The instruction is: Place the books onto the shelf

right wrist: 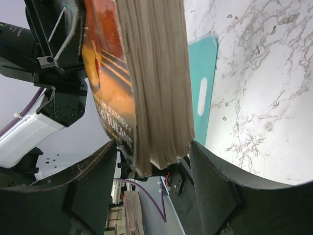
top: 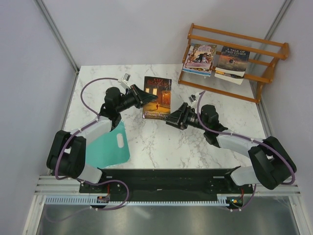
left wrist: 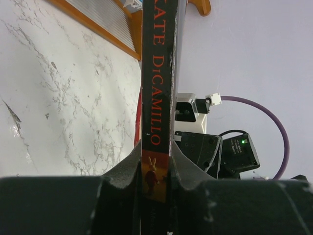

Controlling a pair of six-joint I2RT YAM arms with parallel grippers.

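A dark red-brown book (top: 156, 98) is held up over the marble table between both arms. My left gripper (top: 142, 96) is shut on its spine edge; the left wrist view shows the black spine with red letters (left wrist: 156, 73) pinched between the jaws of the left gripper (left wrist: 155, 166). My right gripper (top: 172, 117) is open at the book's lower right corner. In the right wrist view the book's page edges (right wrist: 156, 83) sit between the right gripper's (right wrist: 154, 166) spread jaws. The shelf (top: 234, 41) stands at the back right, holding a pink-purple book (top: 199, 55) and "A Tale of Two Cities" (top: 233, 61).
A teal flat sheet (top: 111, 144) with a handle hole lies at the near left, partly under my left arm, and the right wrist view shows that teal sheet (right wrist: 203, 88) past the book. More book edges (top: 195, 71) show beneath the two covers on the shelf. Grey walls close in the table.
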